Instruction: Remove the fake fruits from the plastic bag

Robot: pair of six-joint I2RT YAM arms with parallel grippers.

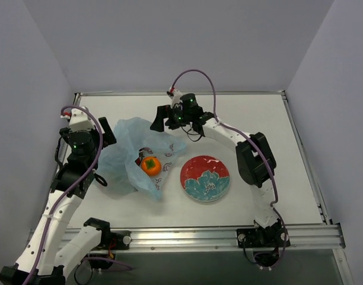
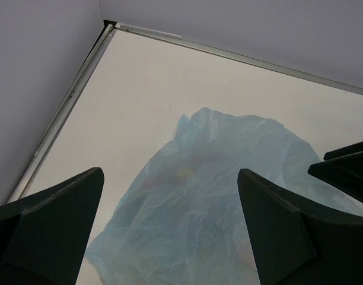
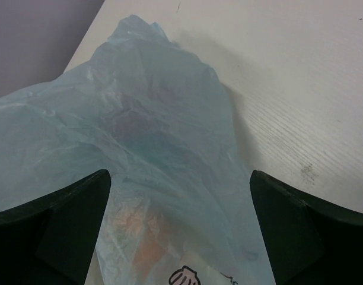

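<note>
Left gripper: Your left gripper (image 2: 169,190) hung with its jaws wide apart and nothing between them, over the bag's 9 o'clock side in the top view.
Right gripper: Your right gripper (image 3: 178,184) was spread just as wide and also empty, above the bag's 1 o'clock edge.
Plastic bag: The plastic bag (image 1: 123,155) lay crumpled on the table (image 1: 288,130). It was at 9 o'clock from the red plate (image 1: 190,168), near it but not touching. Its mouth seemed to face 4 o'clock.
Fake fruits: The orange fruit (image 1: 150,165) sat at that mouth, and you could not tell whether it was fully clear of the film. The right wrist view showed dim dark and orange patches through the film, probably more fake fruits.
Step in hand: You were likely about to take a first hold on the bag.
Doing it well: You needed to pinch only film at the closed 11 o'clock end, then lift so the contents slid toward 4 o'clock.
Watch for: Thin film could slip from your grip, and glossy round fruits could roll.
</note>
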